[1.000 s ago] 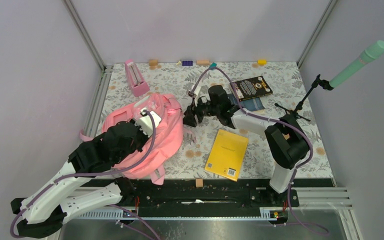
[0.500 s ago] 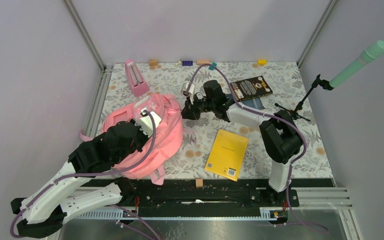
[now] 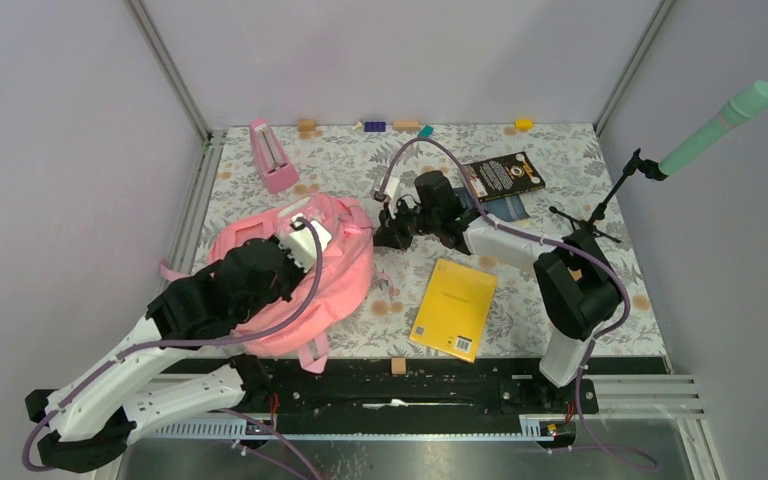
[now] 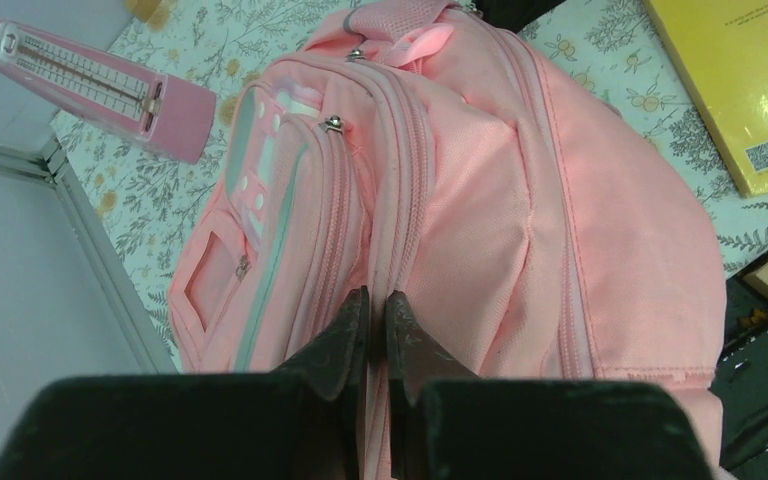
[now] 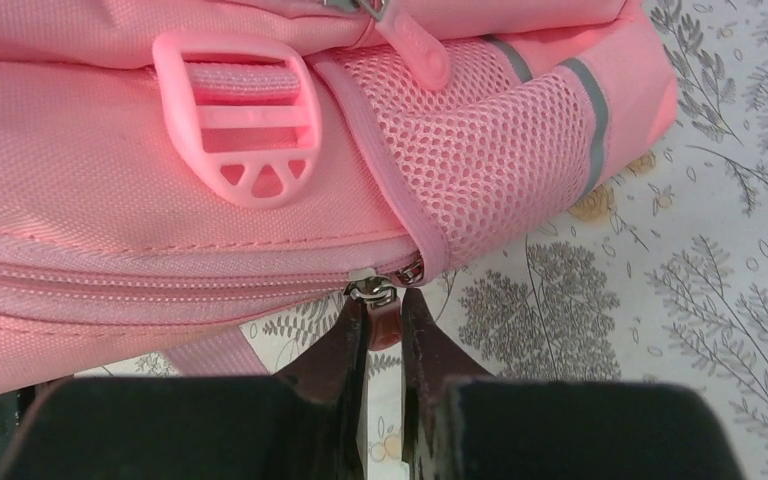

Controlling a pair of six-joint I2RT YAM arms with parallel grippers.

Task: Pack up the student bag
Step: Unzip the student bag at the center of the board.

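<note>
- On the left, the bag (image 3: 345,272) is pinched at a seam by the left gripper (image 4: 378,305), fingers together.
- A zip pull (image 5: 385,328) is clamped by the right gripper (image 5: 385,315).

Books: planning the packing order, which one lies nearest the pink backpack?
The yellow book, alone near the front edge; the black book and the blue book lie farther from the backpack.
</note>
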